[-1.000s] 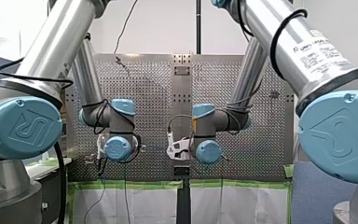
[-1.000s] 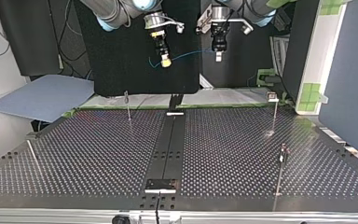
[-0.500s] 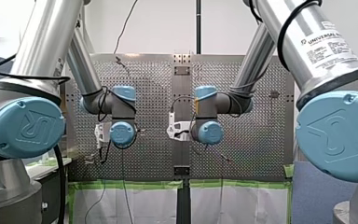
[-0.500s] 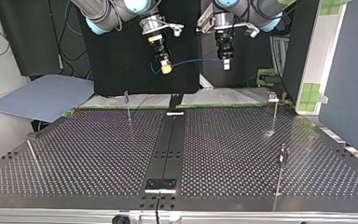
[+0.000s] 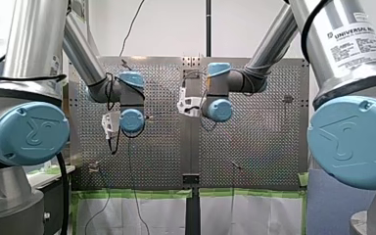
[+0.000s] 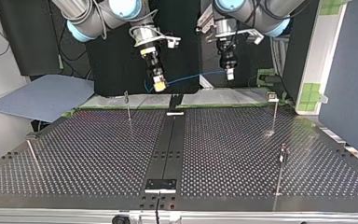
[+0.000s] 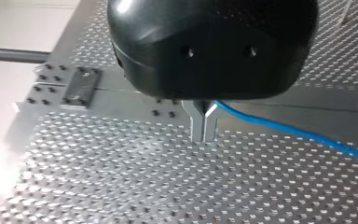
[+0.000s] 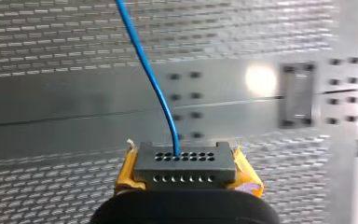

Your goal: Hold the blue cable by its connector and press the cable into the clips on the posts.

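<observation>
Here, reading the top view from its left, a slanted rod (image 6: 33, 156) and a thin upright post (image 6: 128, 108) stand on the perforated bench (image 6: 98, 154). The blue cable (image 6: 192, 77) touches neither.

Next comes the right tool (image 6: 159, 85), hanging in the air over the bench's far edge. In the right wrist view its yellow pads (image 8: 128, 171) are closed on both sides of the connector (image 8: 185, 164). This is a grey block with two rows of small holes.

The cable leaves one hole of the upper row and rises away in a smooth curve. It is a single, thin, bright blue strand. It spans the gap between the two tools with a gentle sag, well clear of the bench surface.

Further right, the left tool (image 6: 230, 74) takes the cable's other stretch. In the left wrist view its metal fingers (image 7: 204, 122) are pressed together. The strand emerges at the notch above their tips, so they appear to pinch it.

At the view's right stand two more posts (image 6: 274, 116) (image 6: 280, 172), each with a small clip at its top and no cable in it.

As judged from this arrangement, the grasping step is done: the connector is held and the cable is stretched between the tools. Carrying it to the posts and pressing it into every clip is left to do.
</observation>
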Controlling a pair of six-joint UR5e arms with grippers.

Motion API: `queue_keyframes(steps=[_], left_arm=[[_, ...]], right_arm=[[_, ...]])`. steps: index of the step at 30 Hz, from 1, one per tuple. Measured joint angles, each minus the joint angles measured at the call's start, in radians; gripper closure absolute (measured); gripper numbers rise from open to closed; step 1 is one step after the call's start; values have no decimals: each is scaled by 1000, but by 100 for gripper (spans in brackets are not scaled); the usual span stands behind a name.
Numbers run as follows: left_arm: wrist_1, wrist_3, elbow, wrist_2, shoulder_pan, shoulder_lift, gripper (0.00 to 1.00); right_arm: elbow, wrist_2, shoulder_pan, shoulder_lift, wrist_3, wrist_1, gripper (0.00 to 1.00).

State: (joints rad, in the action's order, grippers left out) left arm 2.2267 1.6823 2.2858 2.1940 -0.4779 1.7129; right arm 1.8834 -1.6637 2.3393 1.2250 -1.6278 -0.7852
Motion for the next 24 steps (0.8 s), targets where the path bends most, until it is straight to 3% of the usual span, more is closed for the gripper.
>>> queue_keyframes(steps=[13,24], left_arm=[[124,36,-94,-16,22,-125,100],[218,35,-187,-14,50,-218,100]], right_arm=[[-89,52,-29,96,-9,34,100],[-168,82,-32,38,-19,37,100]])
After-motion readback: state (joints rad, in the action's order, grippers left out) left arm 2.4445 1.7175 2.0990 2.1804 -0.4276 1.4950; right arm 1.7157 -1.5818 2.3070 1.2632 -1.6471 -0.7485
